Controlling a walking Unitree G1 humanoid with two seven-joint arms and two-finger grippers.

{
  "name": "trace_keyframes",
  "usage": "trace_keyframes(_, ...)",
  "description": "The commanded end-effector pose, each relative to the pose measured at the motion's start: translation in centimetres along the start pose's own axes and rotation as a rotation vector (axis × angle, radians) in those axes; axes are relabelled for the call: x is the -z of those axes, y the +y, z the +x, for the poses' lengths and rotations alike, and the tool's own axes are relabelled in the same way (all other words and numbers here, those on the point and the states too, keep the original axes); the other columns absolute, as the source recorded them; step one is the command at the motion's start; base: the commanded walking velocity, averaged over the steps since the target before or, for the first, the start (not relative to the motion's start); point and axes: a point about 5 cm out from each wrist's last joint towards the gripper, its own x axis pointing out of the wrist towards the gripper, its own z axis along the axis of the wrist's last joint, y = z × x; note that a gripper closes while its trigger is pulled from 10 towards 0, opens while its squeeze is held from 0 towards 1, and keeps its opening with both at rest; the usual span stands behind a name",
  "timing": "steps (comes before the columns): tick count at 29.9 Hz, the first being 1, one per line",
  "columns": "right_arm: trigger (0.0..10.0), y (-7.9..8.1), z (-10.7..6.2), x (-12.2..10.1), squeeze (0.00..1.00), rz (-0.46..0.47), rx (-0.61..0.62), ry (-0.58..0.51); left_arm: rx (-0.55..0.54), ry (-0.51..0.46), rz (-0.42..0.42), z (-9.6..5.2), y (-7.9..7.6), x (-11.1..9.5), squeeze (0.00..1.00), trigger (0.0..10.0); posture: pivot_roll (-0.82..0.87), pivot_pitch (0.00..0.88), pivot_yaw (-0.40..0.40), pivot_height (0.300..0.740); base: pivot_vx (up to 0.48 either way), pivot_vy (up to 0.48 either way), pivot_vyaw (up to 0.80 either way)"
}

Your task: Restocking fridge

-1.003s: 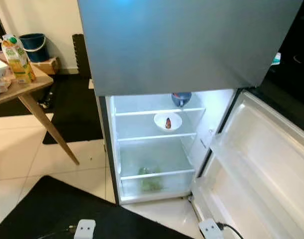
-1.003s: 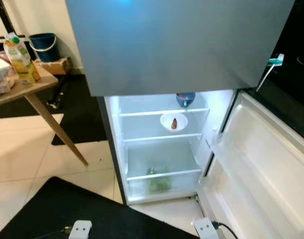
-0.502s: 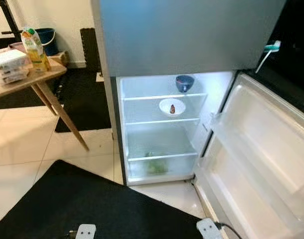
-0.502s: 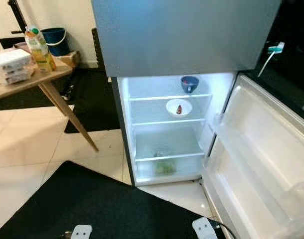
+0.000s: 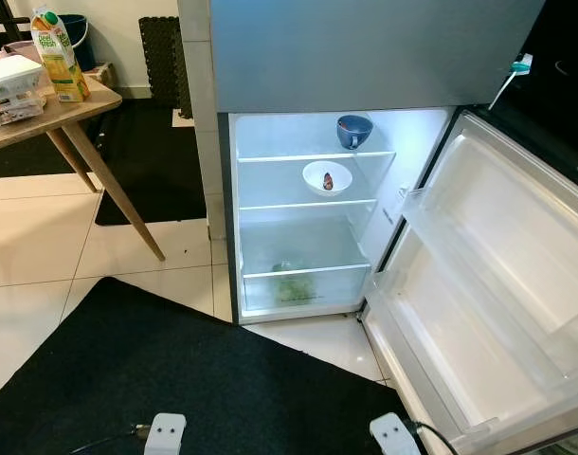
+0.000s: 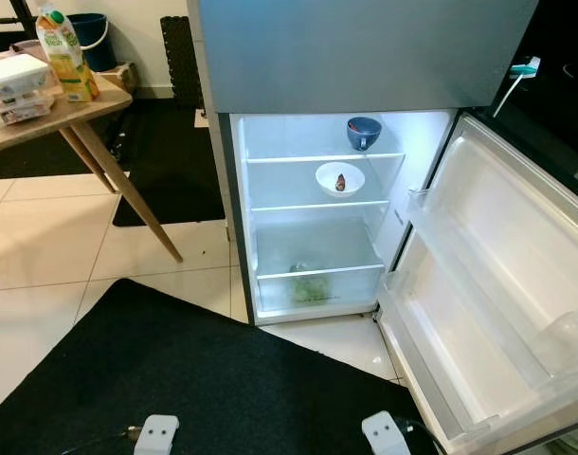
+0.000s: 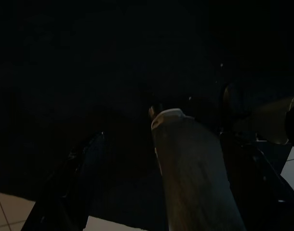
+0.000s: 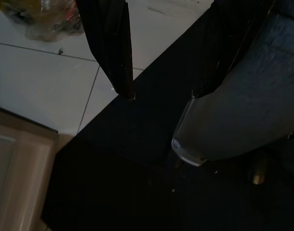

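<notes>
The fridge (image 5: 308,142) stands with its lower door (image 5: 488,284) swung wide to the robot's right, surely so the lit shelves can take new stock, and the robot faces it from the black mat (image 5: 175,379) with both arms hanging idle. Count what is inside: one dark blue mug (image 5: 353,130) on the top glass shelf, one white bowl (image 5: 326,177) with a small reddish morsel in it on the shelf below, one bare shelf under that, and something green (image 5: 291,287) behind the drawer front at the bottom (too blurred to name). The supplies wait well apart, off to the robot's left on the wooden bench (image 5: 43,118): one orange juice carton (image 5: 59,55) standing upright near the edge, and just beside it a stack of what look like two clear lidded food boxes (image 5: 12,87), likely set there for easy reach. The right pincer (image 8: 161,94) points down at the mat's edge and the white tiles, its two black fingers spread wide and holding nothing. The left pincer (image 7: 161,144) hangs in deep shade over the mat; its fingers are parted. By my judgement the restocking has yet to begin, with the carton the obvious first pick.
</notes>
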Motion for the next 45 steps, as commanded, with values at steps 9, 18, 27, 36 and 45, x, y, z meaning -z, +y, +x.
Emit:
trace_keyframes(9,10.0,-0.2,-0.2,0.9,0.00,0.035,0.019,0.021,-0.028,0.037,-0.005,-0.4,0.9,1.1,0.00,10.0,-0.02,0.105,-0.021,0.740,0.000,0.000,0.00)
trace_keyframes(18,10.0,-0.3,-0.3,1.9,0.00,0.098,0.055,0.040,-0.043,0.065,-0.048,-0.9,1.0,2.7,0.00,10.0,-0.01,0.084,-0.020,0.740,0.000,0.000,0.00)
trace_keyframes(27,10.0,-0.4,-0.2,1.3,0.00,0.074,0.049,0.020,-0.023,0.005,-0.020,-0.3,0.8,0.5,0.00,10.0,-0.01,0.072,-0.024,0.740,0.000,0.000,-0.49)
trace_keyframes(36,10.0,0.0,0.0,0.4,0.00,0.078,0.044,-0.002,-0.014,0.015,0.003,-0.2,0.7,0.5,0.00,10.0,-0.01,0.040,-0.013,0.740,0.000,0.000,-0.09)
trace_keyframes(45,10.0,0.5,0.1,-0.1,0.00,0.046,0.026,-0.005,-0.007,0.017,-0.005,-0.2,0.6,0.4,0.00,10.0,0.00,0.012,-0.013,0.740,0.000,0.000,0.00)
